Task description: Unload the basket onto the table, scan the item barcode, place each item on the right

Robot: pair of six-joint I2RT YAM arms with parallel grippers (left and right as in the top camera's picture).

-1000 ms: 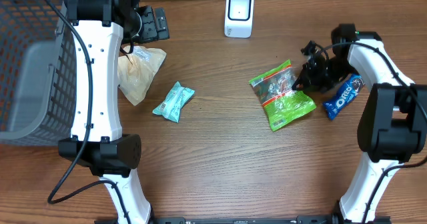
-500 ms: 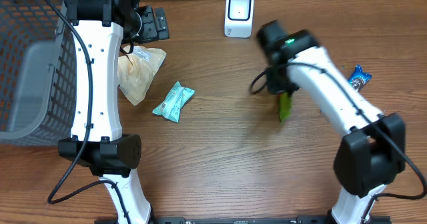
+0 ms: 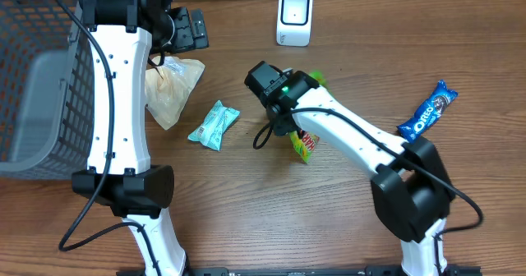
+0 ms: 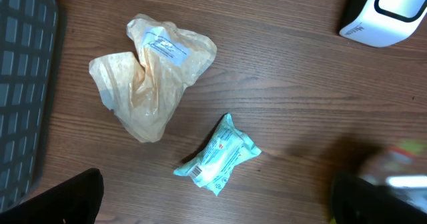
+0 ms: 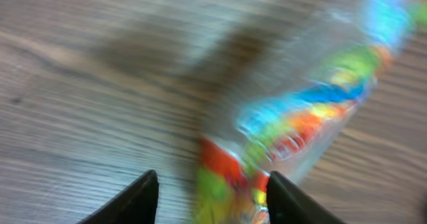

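Stretching far leftward, right arm (image 3: 353, 133), its claw (image 5: 210, 187) parted around blurred snack bag (image 3: 305, 144).

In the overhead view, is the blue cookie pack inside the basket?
No, the blue cookie pack lies on the table at the right, far from the basket.

Brown wood-grain counter (image 3: 246, 218) fills the overhead view from edge to edge, the grain running left to right. The light is soft and even, with a mild sheen on the boards toward the far side. Blurry dark shadows lie on the surface. Up close it's the same brown wood, streaked with darker lines.
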